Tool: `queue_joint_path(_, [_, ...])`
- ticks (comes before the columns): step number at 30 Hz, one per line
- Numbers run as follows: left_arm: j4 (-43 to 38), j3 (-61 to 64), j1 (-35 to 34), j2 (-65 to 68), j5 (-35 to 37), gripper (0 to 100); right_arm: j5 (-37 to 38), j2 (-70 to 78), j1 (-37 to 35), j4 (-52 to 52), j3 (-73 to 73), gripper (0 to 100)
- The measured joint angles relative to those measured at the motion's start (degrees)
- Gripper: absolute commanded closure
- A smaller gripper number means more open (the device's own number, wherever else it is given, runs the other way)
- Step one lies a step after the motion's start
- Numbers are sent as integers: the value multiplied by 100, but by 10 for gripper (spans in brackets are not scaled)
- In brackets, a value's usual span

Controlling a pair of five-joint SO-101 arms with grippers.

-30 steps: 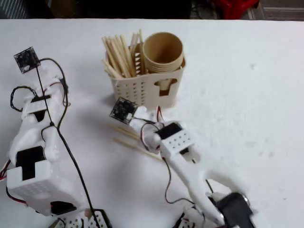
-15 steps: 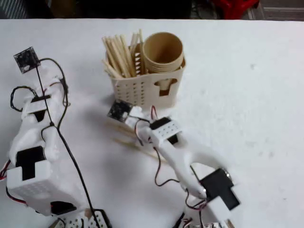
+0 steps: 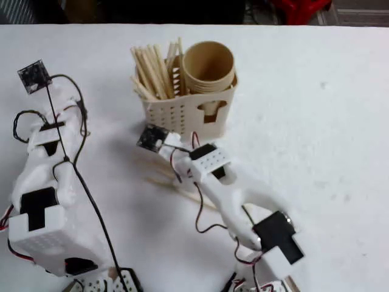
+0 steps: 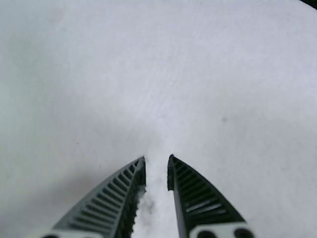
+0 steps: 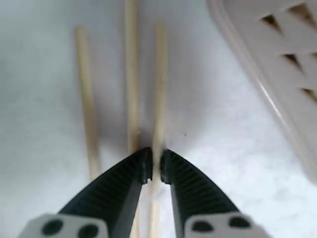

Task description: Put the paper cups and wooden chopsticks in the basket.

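High cam: basket (image 3: 182, 115) sits mid-table, just past the R arm (image 3: 225, 194). One compartment is packed w/ an upright chopsticks bundle (image 3: 153, 72), the other holds stacked paper cups (image 3: 209, 61). Loose chopsticks (image 3: 172, 185) lie on the table (image 3: 316, 121) near the basket front, partly under the R arm. L arm (image 3: 42, 182) is off to the side, well apart from the basket.

R wrist cam adds detail: three sticks lie roughly parallel beside the basket's perforated wall. R gripper (image 5: 154, 167) tips are pinched to a narrow slit w/ a chopstick (image 5: 159, 84) running thru it. It looks clamped, stick flat on the table. Second stick (image 5: 131, 74) runs under one jaw, third stick (image 5: 86, 99) lies apart.

L wrist cam: L gripper (image 4: 157, 158) over bare table, jaws a crack apart, nothing between.
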Motion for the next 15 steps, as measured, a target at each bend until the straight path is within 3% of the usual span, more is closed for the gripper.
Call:
queue_joint_path(12, [0,0,0,0,0,909,-18,-3130,-35,70,695,982])
queue_joint_path(15, [0,0,0,0,0,909,-325,-4035,-79,26,695,982])
